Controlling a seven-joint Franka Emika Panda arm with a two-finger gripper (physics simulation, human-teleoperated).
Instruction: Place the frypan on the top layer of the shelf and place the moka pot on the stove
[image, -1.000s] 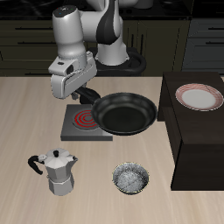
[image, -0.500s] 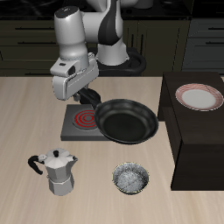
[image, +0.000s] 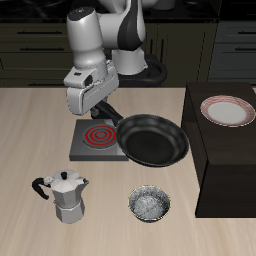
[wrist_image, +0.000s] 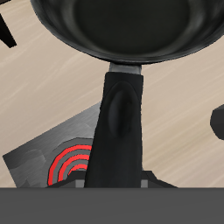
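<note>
My gripper (image: 104, 107) is shut on the long handle of the black frypan (image: 155, 140) and holds it in the air, tilted a little. The pan hangs between the stove (image: 84, 150) and the dark shelf (image: 226, 160), partly over the stove's edge. In the wrist view the frypan (wrist_image: 131, 22) and its handle (wrist_image: 118, 122) fill the frame, with the stove's red spiral (wrist_image: 68, 161) beneath. The silver moka pot (image: 67, 197) stands upright on the table, nearer the front edge than the stove.
A pink-rimmed plate (image: 228, 110) lies on the shelf's flat top. A small shiny metal bowl (image: 150, 204) sits on the table near the front edge, beside the shelf and below the held pan.
The gripper has carried the frypan sideways toward the shelf, off the stove's burner. The red spiral shows more now. The moka pot, bowl and plate have not moved.
</note>
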